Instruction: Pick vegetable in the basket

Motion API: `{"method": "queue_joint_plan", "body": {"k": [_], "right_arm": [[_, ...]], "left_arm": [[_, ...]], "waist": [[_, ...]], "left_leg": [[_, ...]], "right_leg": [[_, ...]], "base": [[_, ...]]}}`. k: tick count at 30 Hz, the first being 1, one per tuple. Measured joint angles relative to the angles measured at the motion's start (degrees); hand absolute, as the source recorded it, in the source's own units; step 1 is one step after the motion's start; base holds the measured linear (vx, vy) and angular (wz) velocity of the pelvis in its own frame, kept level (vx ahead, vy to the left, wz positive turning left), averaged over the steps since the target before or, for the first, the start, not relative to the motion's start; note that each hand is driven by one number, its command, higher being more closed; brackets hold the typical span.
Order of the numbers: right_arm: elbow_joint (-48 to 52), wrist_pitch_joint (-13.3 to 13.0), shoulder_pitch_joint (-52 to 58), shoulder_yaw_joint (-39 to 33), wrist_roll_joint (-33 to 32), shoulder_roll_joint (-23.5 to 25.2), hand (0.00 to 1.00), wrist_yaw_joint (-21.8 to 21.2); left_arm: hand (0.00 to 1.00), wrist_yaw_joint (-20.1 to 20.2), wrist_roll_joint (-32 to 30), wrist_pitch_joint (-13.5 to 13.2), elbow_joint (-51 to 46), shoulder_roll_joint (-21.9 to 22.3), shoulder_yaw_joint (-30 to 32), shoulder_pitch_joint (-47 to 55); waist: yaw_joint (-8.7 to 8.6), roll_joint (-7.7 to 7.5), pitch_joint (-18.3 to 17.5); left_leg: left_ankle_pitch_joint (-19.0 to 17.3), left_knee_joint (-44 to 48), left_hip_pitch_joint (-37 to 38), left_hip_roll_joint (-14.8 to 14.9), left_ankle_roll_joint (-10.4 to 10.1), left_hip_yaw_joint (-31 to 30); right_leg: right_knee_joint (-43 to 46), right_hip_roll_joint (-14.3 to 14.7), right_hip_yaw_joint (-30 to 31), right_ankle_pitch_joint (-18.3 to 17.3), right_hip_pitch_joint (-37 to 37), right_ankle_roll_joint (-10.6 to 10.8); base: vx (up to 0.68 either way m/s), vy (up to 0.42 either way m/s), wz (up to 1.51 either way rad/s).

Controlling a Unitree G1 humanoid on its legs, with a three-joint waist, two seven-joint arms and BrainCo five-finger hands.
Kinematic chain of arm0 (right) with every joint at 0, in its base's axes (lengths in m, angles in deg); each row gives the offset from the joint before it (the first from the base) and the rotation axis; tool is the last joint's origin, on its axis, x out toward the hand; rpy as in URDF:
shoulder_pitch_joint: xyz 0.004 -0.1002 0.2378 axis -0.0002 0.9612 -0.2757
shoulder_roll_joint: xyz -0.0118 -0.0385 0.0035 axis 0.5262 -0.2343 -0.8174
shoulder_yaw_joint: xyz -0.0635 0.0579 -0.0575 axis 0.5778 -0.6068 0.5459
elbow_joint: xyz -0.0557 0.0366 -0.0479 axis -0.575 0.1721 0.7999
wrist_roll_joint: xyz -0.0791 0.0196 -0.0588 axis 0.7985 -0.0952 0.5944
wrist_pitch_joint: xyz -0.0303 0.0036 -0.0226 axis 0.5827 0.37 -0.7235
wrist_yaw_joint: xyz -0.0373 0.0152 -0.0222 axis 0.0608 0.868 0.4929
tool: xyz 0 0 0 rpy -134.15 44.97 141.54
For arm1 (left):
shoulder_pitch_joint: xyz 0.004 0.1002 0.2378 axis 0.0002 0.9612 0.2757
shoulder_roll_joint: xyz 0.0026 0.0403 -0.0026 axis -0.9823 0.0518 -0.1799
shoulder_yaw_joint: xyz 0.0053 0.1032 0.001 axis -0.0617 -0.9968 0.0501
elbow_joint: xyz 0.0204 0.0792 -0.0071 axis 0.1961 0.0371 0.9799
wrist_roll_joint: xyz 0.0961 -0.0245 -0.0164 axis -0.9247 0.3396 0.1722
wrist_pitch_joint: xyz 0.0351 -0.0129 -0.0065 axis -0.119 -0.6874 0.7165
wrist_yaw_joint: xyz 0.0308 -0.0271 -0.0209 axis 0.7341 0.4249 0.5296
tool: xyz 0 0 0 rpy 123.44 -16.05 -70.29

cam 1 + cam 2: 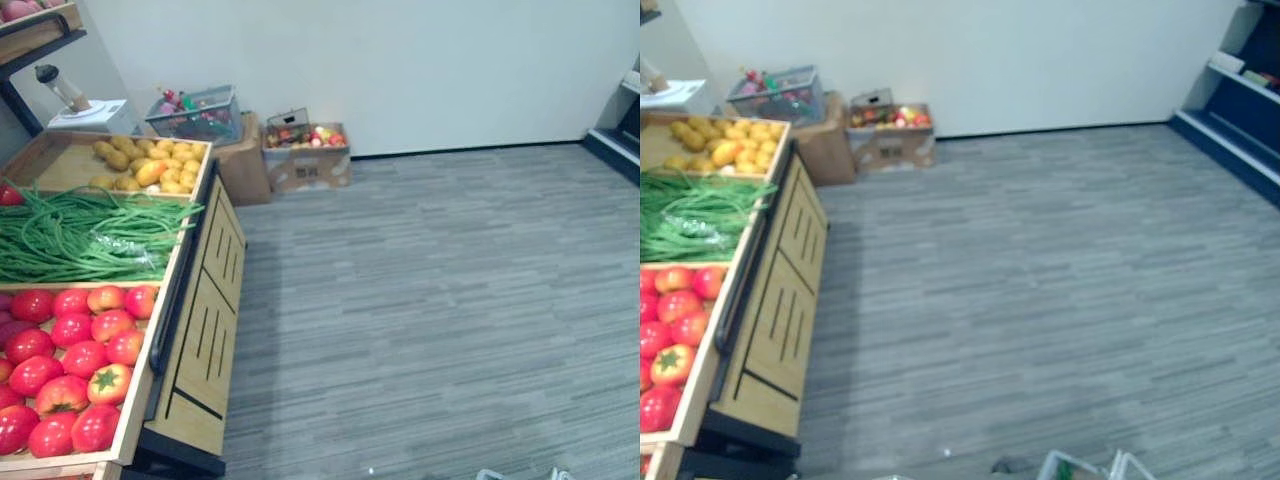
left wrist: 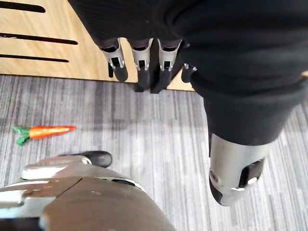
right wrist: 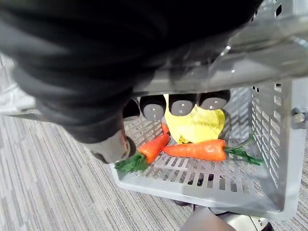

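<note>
Right hand (image 3: 153,107) has its fingers curled round the handle (image 3: 250,53) of the grey basket (image 3: 269,125), gripping it. Two carrots (image 3: 195,150) lie on the basket's bottom next to a yellow leaf (image 3: 197,122). Left hand (image 2: 141,55) hangs with fingers straight, holding nothing, above the grey floor (image 2: 159,139) near the wooden bench (image 2: 48,53). A loose carrot (image 2: 48,131) lies on that floor (well apart from the hand). The bench trays hold tomatoes (image 1: 70,350) and green beans (image 1: 80,235).

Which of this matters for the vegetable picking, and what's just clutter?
Job: basket in right hand, two carrots inside, carrot on floor, open left hand, displayed tomatoes, green beans, potatoes.
Clutter: cardboard box of produce, wire crate, scale.
</note>
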Motion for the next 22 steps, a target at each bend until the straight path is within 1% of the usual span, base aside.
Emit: {"method": "queue_joint_plan", "body": {"k": [3,10,13,22], "right_arm": [[0.0,0.1,0.1,0.2,0.0,0.0,1.00,-0.1],[-0.8,0.1,0.2,0.7,0.0,0.0,1.00,0.0],[-1.4,0.1,0.1,1.1,0.0,-0.1,1.00,0.0],[-2.0,0.1,0.0,2.3,-0.1,-0.1,1.00,0.1]], "left_arm": [[0.00,0.0,0.0,0.0,0.1,0.0,-0.3,0.0],[0.00,0.4,0.0,-0.4,1.7,-0.3,-0.8,-0.5],[0.00,0.4,-0.1,-0.4,2.0,-0.8,-2.4,-0.7],[0.00,0.4,-0.1,-0.5,2.3,-1.0,-2.7,-0.8]], "waist": [[-0.02,0.08,0.0],[-0.08,0.11,-0.2],[-0.16,0.01,-0.3],[-0.19,-0.11,-0.3]], "left_leg": [[0.0,0.0,0.0,0.3,-0.1,0.0],[0.3,-0.9,0.1,0.5,-0.3,-0.3],[0.3,-1.0,0.0,0.4,-0.3,-0.8],[0.3,-1.0,-0.8,0.4,-0.3,-1.5]], "right_leg": [[-1.5,0.4,0.0,0.8,0.7,-0.1],[-1.6,0.7,-0.5,0.8,0.6,-0.1],[-1.6,0.6,-0.9,0.8,0.5,-0.1],[-1.8,0.6,-1.7,0.8,0.4,-0.1]], "base": [[-0.02,-0.023,-0.02],[0.01,-0.008,0.02],[0.04,-0.002,0.07],[-0.01,-0.007,0.03]]}}
